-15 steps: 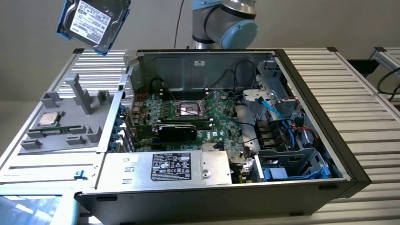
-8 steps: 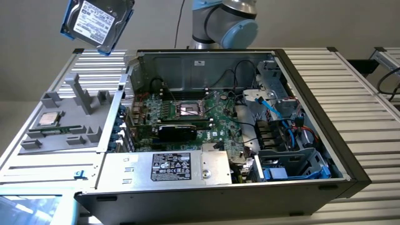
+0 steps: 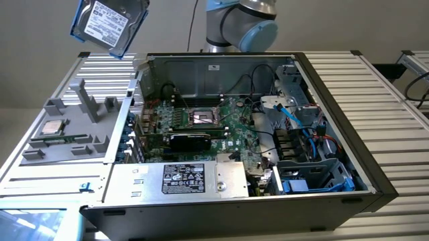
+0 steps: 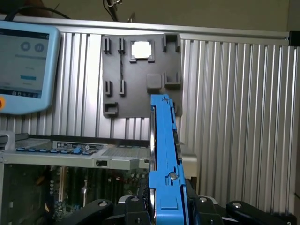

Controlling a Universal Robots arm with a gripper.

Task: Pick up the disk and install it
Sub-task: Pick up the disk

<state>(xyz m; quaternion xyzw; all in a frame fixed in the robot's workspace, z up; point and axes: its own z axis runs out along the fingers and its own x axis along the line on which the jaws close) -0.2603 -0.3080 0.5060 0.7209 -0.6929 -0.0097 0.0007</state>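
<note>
Gripper (image 4: 167,213) clamped on the disk (image 4: 164,150), which is edge-on in its blue frame. I log it held in the air, tilted, toward the exterior view's left of the open computer case (image 3: 358,150), not yet installed.

Exterior view high, angled down over open black metal computer case (image 3: 228,218), wrist view tight behind edge-on blue-framed silver disk (image 4: 165,159), facing down, both sharing grey plastic fixture tray (image 3: 64,145) (image 4: 136,98) and ribbed aluminium table (image 3: 389,100) (image 4: 234,93).
</note>
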